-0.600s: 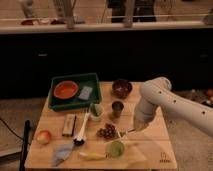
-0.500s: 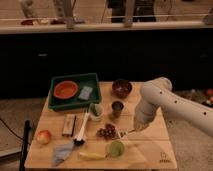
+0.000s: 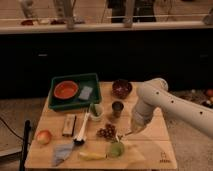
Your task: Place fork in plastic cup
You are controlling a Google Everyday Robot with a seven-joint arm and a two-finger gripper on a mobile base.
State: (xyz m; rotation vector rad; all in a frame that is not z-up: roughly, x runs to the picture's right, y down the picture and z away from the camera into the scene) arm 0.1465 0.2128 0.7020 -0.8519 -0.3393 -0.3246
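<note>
The plastic cup [image 3: 116,149] sits near the desk's [image 3: 150,152] front edge, just beside the tool [image 3: 129,133] at its 7 o'clock, with a pale sliver, perhaps the fork [image 3: 121,136], slanting between them toward the cup; whether the tool is clamped I cannot tell.

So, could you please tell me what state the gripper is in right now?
Gripper: cannot be told; it is close to the plastic cup, on its right.
</note>
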